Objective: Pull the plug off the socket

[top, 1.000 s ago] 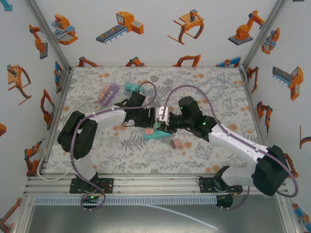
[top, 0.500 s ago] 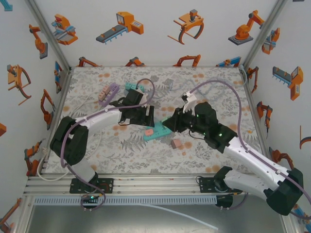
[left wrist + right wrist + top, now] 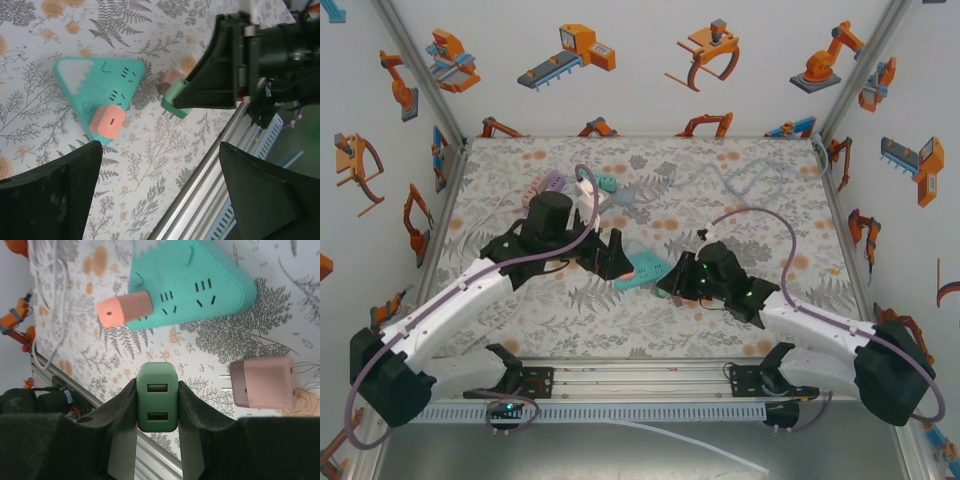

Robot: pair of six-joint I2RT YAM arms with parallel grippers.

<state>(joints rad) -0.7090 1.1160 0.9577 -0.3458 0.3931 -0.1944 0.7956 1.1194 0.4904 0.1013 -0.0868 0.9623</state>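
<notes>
1. Teal plastic, the triangular socket (image 3: 645, 267) lies mid-table on the floral table (image 3: 740, 190) in the top view. We see the left gripper (image 3: 608, 252) just to its left and the right gripper (image 3: 672, 283) at its near right corner.
2. From the left wrist, we see the left fingers (image 3: 55, 195) spread wide, holding nothing, above the socket (image 3: 100, 80). A salmon plug (image 3: 110, 121) sits plugged in.
3. From the right wrist, we see the right gripper clamped on a green plug (image 3: 157, 397), clear of the socket. A dusty-pink plug (image 3: 262, 382) lies loose nearby.
</notes>
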